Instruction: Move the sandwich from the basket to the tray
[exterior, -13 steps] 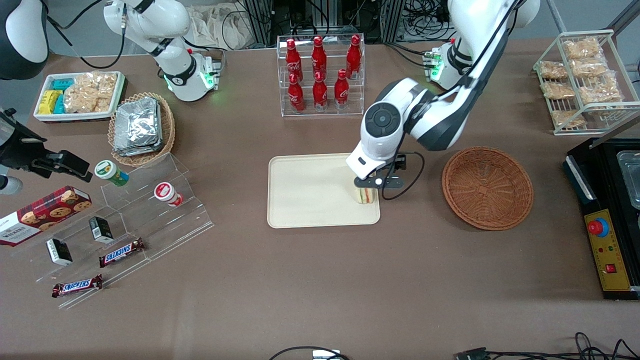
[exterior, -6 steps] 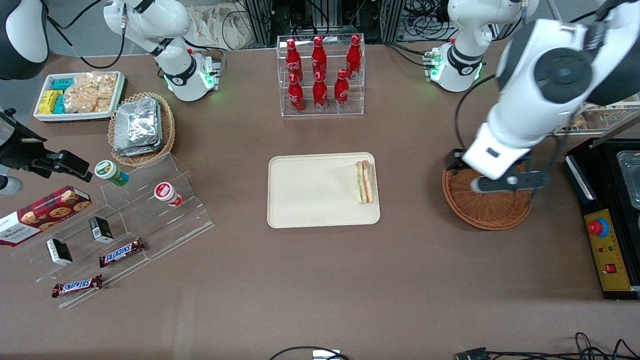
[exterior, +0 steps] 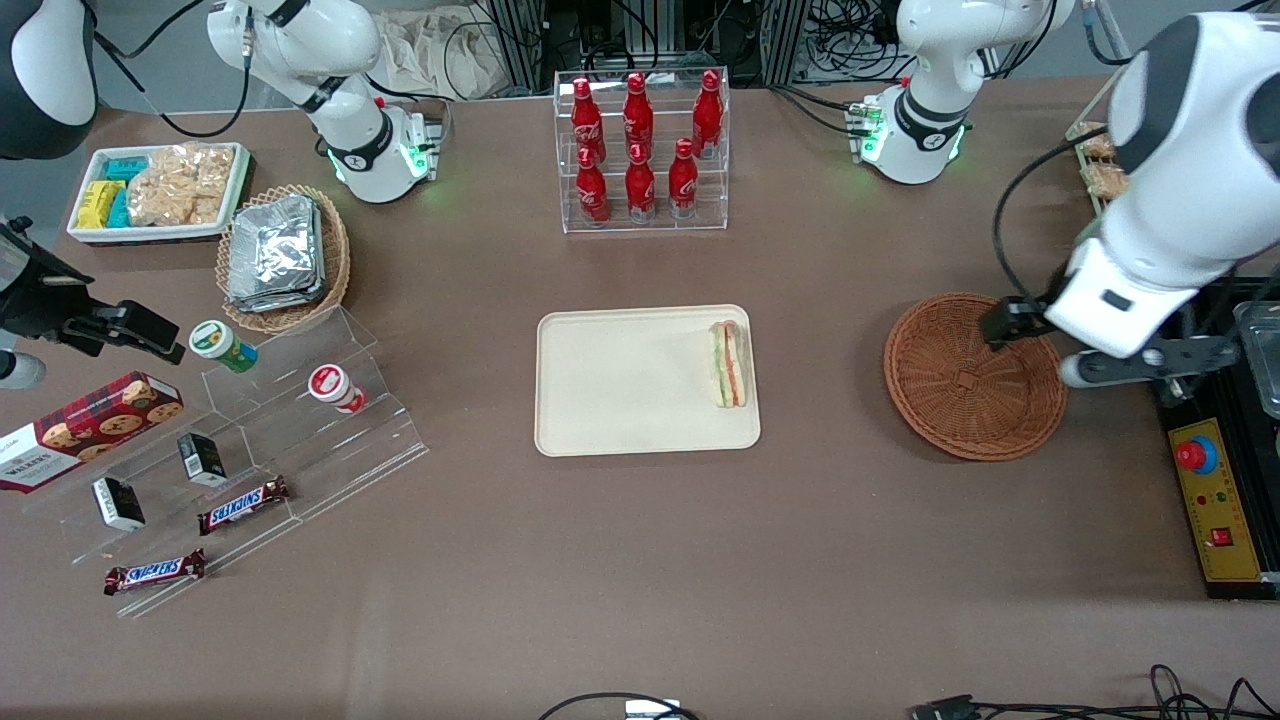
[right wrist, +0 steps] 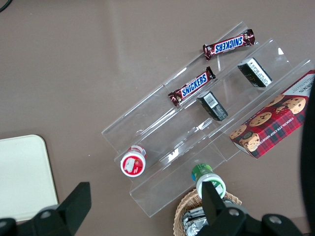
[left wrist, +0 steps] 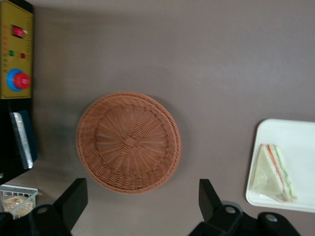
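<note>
The left arm is bent high up at its own end of the table, with its white wrist tipped downward. Its gripper (exterior: 1092, 350) hangs in the air, holding nothing. Its two black fingers (left wrist: 74, 199) are spread wide apart.

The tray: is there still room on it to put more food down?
Yes. The sandwich lies along the tray's edge nearest the basket; the rest is bare. The basket holds nothing. The open tool hovers above the basket's rim.
</note>
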### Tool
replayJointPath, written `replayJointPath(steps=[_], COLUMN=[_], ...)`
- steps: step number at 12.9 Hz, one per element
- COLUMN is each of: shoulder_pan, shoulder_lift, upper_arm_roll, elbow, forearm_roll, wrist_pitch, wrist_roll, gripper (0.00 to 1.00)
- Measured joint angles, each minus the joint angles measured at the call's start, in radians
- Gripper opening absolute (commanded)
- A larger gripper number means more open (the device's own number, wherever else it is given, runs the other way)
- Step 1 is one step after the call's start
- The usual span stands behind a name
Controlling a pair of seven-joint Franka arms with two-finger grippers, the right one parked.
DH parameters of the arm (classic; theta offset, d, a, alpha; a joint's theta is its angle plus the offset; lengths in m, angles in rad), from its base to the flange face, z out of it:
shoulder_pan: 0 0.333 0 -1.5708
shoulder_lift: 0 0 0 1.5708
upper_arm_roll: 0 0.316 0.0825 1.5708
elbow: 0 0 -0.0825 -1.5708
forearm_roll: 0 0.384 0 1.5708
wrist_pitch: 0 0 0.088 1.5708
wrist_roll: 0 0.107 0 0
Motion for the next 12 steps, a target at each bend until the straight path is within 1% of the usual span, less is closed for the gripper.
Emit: replayJointPath(steps=[1,3,4,7,9,10,12], shoulder_pan=[0.019,0.024,0.007,-0.125,-0.217,-0.241,-0.257], shoulder_lift=[0.0,-0.001,-0.002,-0.004,-0.004,-0.004,-0.004], upper_arm_roll=[0.0,0.007,0.043,0.236,0.335,0.351,0.354], elbow=[0.016,0.029,0.029,0.022,0.021,0.021,0.021], forearm_roll=[-0.001,-0.002,-0.004,-0.048,-0.062,-0.067,-0.07], wrist_pitch=[0.0,-0.002,-0.003,-0.006,-0.006,-0.006,-0.006], wrist_roll=[0.009,0.011,0.024,0.064,0.066,0.066,0.069], gripper=[1.0,1.0,1.0,1.0,1.0,1.0,1.0])
